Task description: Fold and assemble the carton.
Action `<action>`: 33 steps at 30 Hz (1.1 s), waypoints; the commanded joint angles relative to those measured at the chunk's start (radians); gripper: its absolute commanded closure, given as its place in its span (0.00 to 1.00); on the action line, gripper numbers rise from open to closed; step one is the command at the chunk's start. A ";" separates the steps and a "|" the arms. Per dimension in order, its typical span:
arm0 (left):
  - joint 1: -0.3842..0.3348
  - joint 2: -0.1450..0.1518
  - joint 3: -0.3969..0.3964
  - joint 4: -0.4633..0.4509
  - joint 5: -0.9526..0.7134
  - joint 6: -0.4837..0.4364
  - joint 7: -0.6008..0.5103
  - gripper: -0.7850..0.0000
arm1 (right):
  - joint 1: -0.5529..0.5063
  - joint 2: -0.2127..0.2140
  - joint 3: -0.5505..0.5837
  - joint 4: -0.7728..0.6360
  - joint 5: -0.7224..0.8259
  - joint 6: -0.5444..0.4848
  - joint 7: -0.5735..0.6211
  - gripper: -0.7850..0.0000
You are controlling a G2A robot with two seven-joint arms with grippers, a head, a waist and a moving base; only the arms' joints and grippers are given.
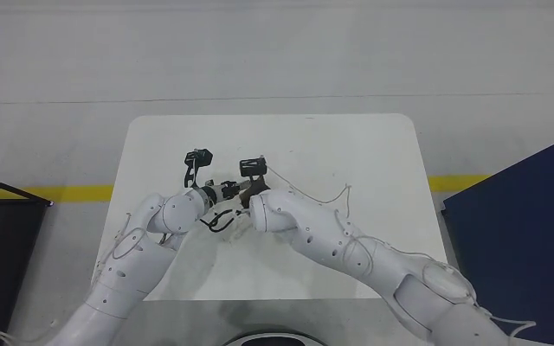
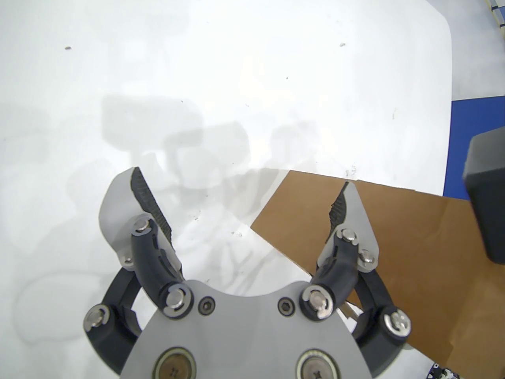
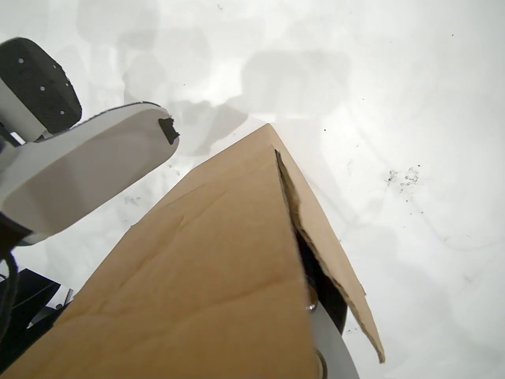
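Note:
The brown cardboard carton is raised off the white table, folded along a ridge with a torn slit beside it. In the top view just a sliver of the carton peeks out between the two wrists at the table's middle. My left gripper is open, one fingertip over the carton's panel, the other over bare table. That left gripper's finger hovers beside the carton's ridge in the right wrist view. My right gripper sits under the carton, which covers it.
The tabletop is bare white with small specks and scuffs. Its rounded far corner borders grey floor and a blue panel. Part of the right arm's dark wrist housing hangs close by the carton.

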 commanded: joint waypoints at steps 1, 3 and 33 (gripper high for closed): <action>0.000 0.000 0.000 0.000 0.000 0.000 0.000 0.00 | -0.009 0.004 -0.001 -0.024 -0.007 0.009 -0.009 1.00; 0.000 0.000 0.000 0.000 0.000 0.000 0.000 0.00 | -0.024 0.010 -0.003 -0.066 -0.018 0.020 -0.020 1.00; 0.000 0.000 0.000 0.000 0.000 0.000 0.000 0.00 | -0.166 0.081 0.043 -0.315 -0.180 0.056 -0.056 1.00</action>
